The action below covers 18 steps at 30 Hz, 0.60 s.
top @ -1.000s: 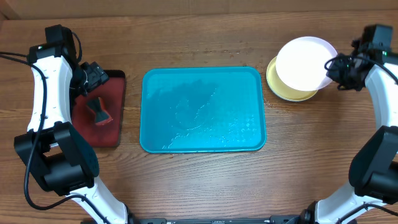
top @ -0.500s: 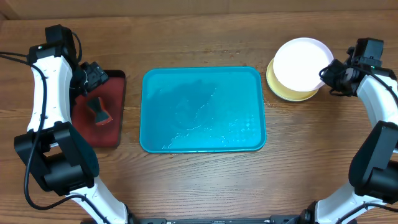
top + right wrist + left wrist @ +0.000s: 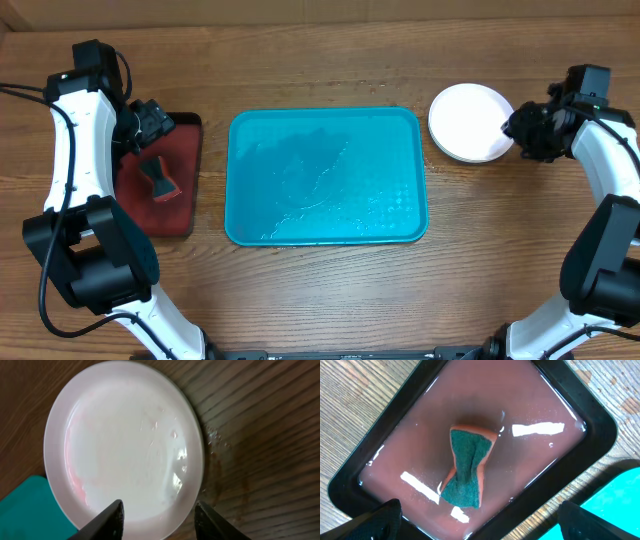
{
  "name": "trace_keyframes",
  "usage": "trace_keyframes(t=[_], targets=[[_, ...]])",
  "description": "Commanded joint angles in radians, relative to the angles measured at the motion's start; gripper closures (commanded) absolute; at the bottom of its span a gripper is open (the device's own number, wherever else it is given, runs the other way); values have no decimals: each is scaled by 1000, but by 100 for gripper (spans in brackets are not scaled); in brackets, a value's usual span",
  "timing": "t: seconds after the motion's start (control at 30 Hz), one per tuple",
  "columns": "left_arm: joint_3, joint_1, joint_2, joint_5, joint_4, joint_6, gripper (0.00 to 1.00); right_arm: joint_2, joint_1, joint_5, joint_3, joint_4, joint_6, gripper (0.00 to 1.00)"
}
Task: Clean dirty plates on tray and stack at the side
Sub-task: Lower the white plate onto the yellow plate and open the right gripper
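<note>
White plate point(image 3: 466, 122) beside tray point(image 3: 330, 185), right gripper point(image 3: 512, 128) at its rim, jaws apart

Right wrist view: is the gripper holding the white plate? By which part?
Nothing is held. The right gripper is open, its fingers spread above the white plate at its rim, not pinching it.

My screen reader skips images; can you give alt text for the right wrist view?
A wet white plate fills the view, wooden table around it, under the open right gripper. Turquoise tray corner at lower left.
</note>
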<state>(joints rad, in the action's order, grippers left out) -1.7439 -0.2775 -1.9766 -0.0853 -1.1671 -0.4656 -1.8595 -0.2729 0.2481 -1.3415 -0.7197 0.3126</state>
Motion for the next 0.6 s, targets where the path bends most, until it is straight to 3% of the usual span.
trace_keyframes(t=[0.0,0.3,0.33,0.37,0.57], targets=[[-18,-3,19,7,-3,1,0,79,5,70,2,-33,2,48],[-18,-3,19,7,-3,1,0,383,12,72,2,-234,2,44],[-18,-3,19,7,-3,1,0,405,18,72,2,-256,3,41],[-18,-3,19,7,-3,1,0,427,26,75,2,-283,3,2],[-18,-3,19,7,-3,1,0,460,71,206,2,-398,3,0]])
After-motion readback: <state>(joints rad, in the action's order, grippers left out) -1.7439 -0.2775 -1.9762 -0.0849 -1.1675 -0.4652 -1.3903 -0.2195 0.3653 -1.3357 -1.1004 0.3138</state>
